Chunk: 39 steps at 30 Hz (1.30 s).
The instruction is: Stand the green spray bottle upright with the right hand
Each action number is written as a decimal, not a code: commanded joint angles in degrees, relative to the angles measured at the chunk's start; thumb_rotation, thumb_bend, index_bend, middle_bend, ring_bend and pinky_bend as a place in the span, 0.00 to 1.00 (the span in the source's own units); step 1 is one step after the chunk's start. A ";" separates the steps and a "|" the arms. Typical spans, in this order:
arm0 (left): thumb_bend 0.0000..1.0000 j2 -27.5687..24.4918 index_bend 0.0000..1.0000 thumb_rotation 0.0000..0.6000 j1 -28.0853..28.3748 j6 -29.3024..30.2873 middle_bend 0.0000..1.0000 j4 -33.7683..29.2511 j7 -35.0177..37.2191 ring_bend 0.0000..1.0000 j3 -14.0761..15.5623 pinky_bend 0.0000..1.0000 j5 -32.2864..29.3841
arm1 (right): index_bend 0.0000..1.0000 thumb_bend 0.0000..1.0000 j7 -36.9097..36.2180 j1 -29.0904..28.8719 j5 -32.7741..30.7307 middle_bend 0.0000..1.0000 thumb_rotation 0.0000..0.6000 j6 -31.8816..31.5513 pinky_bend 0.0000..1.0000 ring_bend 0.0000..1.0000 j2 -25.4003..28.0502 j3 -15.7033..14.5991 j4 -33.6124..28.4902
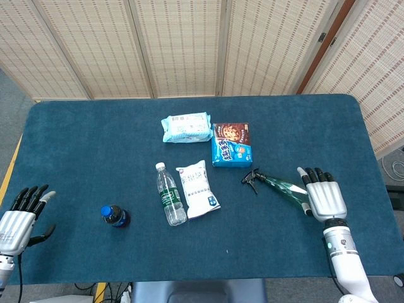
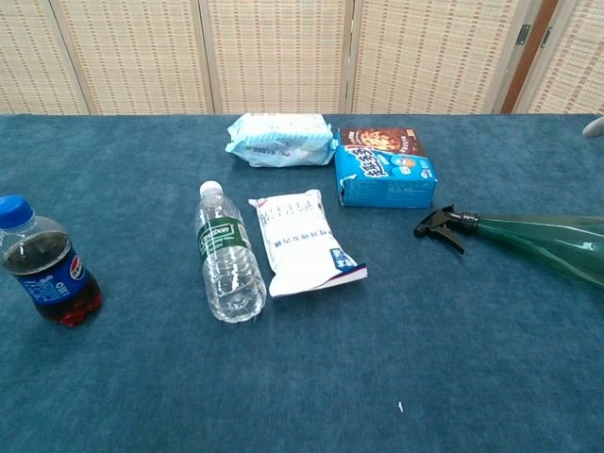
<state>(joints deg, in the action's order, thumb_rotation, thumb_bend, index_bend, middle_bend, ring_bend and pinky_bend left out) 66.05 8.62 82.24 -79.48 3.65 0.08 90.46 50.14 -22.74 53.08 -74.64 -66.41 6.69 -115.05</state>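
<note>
From the head view, the green spray bottle (image 1: 282,186) is lying on its side on the blue table (image 1: 303,126), black trigger head pointing toward the snack box (image 1: 231,144). A clear water bottle (image 1: 170,194) is lying flat beside a white pouch (image 1: 197,189); a small cola bottle (image 1: 115,216) is standing upright, holding dark liquid. The right hand (image 1: 324,197) is hovering over the bottle's wide end, fingers extended and slightly apart, gripping nothing; whether it is touching is unclear. The left hand (image 1: 20,216) is hovering at the table's edge, fingers spread.

In the chest view, the spray bottle (image 2: 528,236) is lying flat at the right edge, and only a fingertip (image 2: 594,127) is showing.
</note>
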 commanded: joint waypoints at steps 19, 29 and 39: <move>0.29 2.48 0.12 1.00 -1.82 5.62 0.08 4.79 3.55 0.00 3.09 0.00 6.00 | 0.12 0.21 -7.08 3.14 1.48 0.15 1.00 -1.46 0.18 0.10 -5.67 -4.29 5.30; 0.29 4.99 0.12 1.00 -1.51 6.39 0.08 9.91 3.32 0.00 4.58 0.00 8.99 | 0.12 0.21 -3.99 -0.37 -3.49 0.15 1.00 0.91 0.18 0.10 -7.89 -1.89 7.88; 0.29 5.61 0.12 1.00 -0.91 6.30 0.08 14.14 6.67 0.00 5.30 0.00 9.62 | 0.13 0.21 -2.41 -3.86 -7.68 0.15 1.00 2.08 0.18 0.10 -11.33 0.27 10.90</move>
<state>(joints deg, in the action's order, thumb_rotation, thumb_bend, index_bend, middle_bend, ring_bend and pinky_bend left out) 71.51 7.62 88.61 -65.83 9.87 5.25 100.05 47.52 -26.44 45.56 -72.48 -77.54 6.85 -104.27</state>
